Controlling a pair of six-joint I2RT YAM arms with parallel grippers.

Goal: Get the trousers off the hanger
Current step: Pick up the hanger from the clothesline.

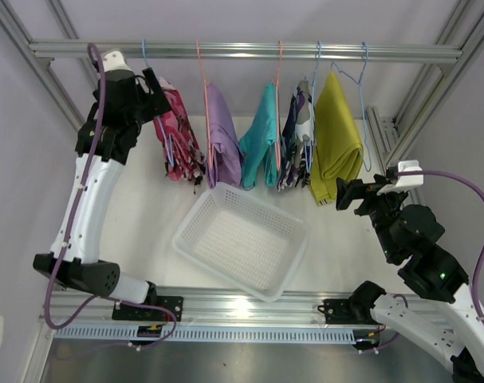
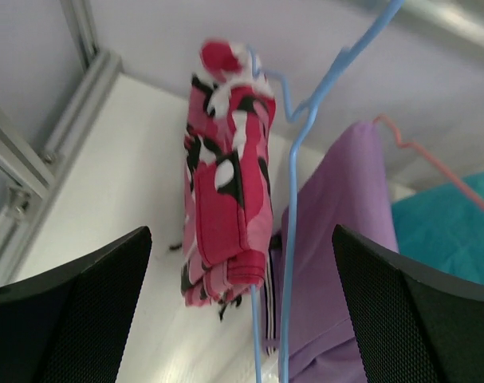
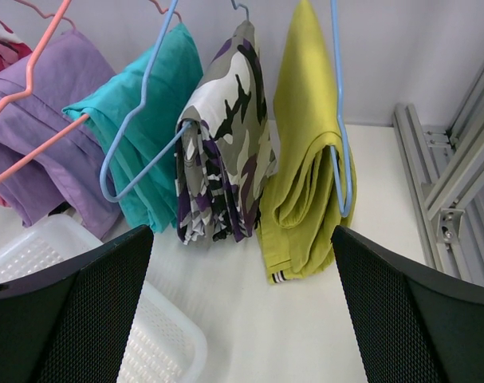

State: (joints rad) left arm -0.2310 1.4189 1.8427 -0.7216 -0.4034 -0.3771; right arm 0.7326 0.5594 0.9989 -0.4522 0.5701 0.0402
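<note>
Five pairs of trousers hang folded over wire hangers on the rail [image 1: 242, 51]: pink-red patterned [image 1: 178, 144], lilac [image 1: 222, 136], teal [image 1: 261, 136], camouflage [image 1: 296, 142] and mustard yellow [image 1: 337, 140]. My left gripper [image 1: 159, 96] is raised at the left end, open, just beside the pink-red trousers [image 2: 226, 191]; the wire of their blue hanger [image 2: 293, 231] lies between its fingers [image 2: 74, 319]. My right gripper [image 1: 344, 194] is open and raised, in front of the mustard trousers [image 3: 305, 175] and camouflage trousers [image 3: 226, 136], apart from both.
A white perforated basket [image 1: 190, 215] sits on the table below the hanging row, its corner [image 3: 174, 335] in the right wrist view. Aluminium frame posts [image 1: 401, 136] run along the right and left sides.
</note>
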